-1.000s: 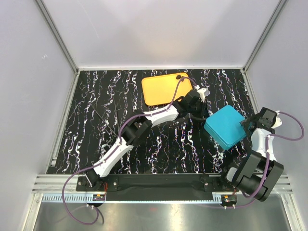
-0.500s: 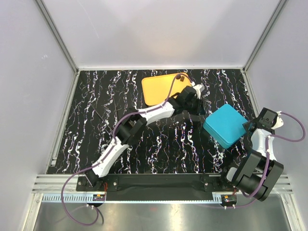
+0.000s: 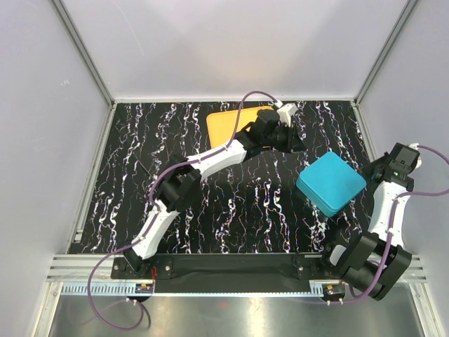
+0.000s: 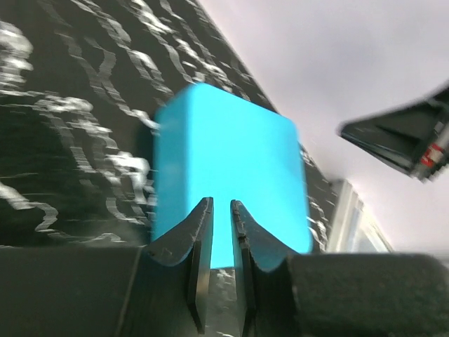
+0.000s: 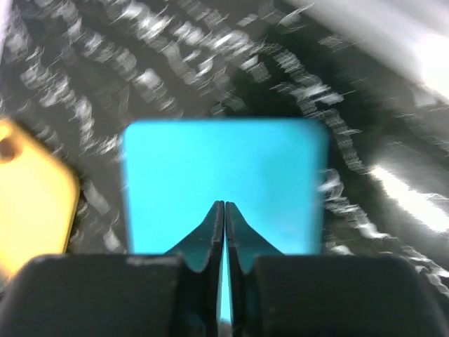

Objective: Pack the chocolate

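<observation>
The left arm (image 3: 210,158) is reaching across the counter (image 3: 238,210) to its far side, the wrist hanging over the right end of the orange tray (image 3: 226,125), probably because the left jaws have just been working at the teal box. The left jaws are standing almost together, with only a thin slit between them and nothing in it. The right arm (image 3: 386,210) is standing raised at the right edge, near the teal box (image 3: 331,184), and the right jaws are pressed closed on nothing, pointing toward the box. The lid is sitting on the box, so whatever is lying inside is hidden, and it is likely barring further packing until 1 arm lifts it. The chocolate is not showing clearly anywhere. From above, the left wrist is covering the tray's far corner, and the right wrist view is giving only 1 dim dark spot (image 5: 7,147) at the tray's edge, too blurred to call a piece. The 2 wrists are working well apart, with the box lying roughly between them, and grey walls are closing in the counter on 3 sides.
</observation>
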{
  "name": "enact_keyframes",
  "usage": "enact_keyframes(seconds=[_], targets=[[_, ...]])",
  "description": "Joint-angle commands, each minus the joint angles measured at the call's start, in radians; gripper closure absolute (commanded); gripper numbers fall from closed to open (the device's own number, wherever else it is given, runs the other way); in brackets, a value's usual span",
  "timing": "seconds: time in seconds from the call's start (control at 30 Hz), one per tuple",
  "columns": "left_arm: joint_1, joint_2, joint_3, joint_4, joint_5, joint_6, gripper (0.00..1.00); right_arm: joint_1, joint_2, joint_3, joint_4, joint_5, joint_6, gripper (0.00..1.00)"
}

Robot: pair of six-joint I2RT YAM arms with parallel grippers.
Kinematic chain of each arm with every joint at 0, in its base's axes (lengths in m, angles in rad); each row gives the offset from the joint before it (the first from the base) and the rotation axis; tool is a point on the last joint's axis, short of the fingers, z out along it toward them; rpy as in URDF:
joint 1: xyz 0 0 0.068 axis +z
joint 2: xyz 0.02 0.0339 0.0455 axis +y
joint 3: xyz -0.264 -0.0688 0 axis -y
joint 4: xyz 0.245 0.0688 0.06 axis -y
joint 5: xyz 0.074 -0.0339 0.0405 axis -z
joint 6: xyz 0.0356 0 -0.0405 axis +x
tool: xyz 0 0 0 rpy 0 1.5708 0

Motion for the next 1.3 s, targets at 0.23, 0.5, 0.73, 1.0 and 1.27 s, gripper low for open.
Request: enact_keyframes(seconds=[0.23,0.5,0.73,1.0,1.27], targets=[[-0.055,0.090,-0.071,0.117,0.104,-0.063,0.83,0.004,0.046,-0.237,0.146,-0.402,0.132,1.00],[-0.055,0.064,-0.120,0.067,0.077,-0.016,0.85,0.004,-0.031,-0.153,0.079,-0.348,0.130,1.00],[-0.055,0.061,-0.121,0.058,0.075,-0.017,0.85,0.004,-0.060,-0.139,-0.032,-0.321,0.135,1.00],[-0.055,0.046,-0.141,0.065,0.074,-0.020,0.85,0.004,-0.051,-0.301,-0.090,-0.064,0.254,1.00],[-0.055,0.015,-0.157,0.076,0.072,-0.025,0.85,0.004,-0.036,-0.003,-0.241,-0.014,0.224,1.00]])
